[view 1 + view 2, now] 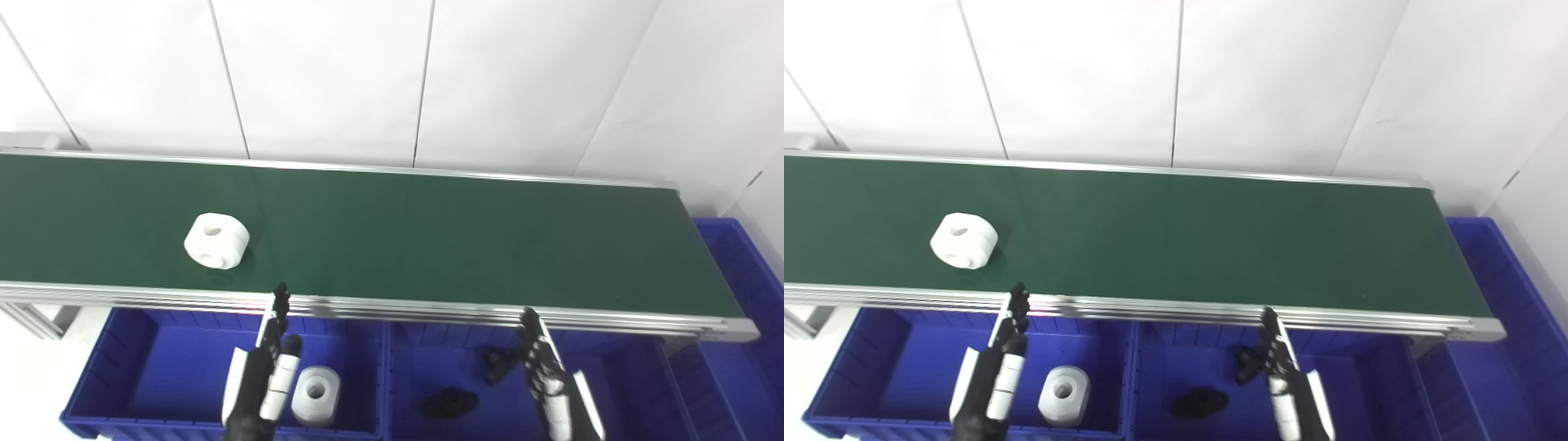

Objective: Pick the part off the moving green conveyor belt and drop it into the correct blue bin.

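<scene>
A white round part (217, 240) with holes lies on the green conveyor belt (429, 233), left of centre. My left hand (263, 373) is open and empty, fingers stretched out above the left blue bin (153, 373), just below and right of the part, its tips at the belt's near rail. My right hand (551, 380) is open and empty above the middle blue bin (612, 380). The left bin holds a white part (315, 395). The middle bin holds black parts (449, 403).
A third blue bin (741, 269) stands past the belt's right end. The belt's aluminium rail (429, 306) runs between my hands and the belt. A white panelled wall stands behind the belt.
</scene>
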